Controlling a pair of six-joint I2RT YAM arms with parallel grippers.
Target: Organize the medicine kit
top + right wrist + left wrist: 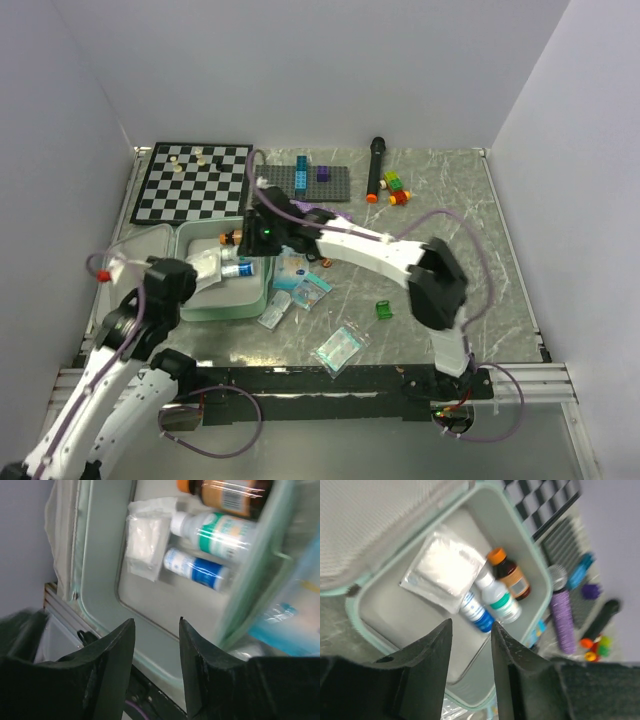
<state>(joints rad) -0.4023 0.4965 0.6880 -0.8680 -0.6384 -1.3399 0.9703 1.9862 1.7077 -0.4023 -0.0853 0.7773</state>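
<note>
Mint-green medicine kit (225,300) sits open under the left hand (470,630) and right hand (156,625), both apart, empty; bottles (500,600) and gauze (445,567) packed, sachets (338,348) nearby unpacked.

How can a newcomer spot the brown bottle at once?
Beside the chessboard lies the open mint-green kit. In its tray, the brown bottle lies by the wall nearest the chessboard. Only it is dark with an orange cap; next come a white bottle and a blue tube.
</note>
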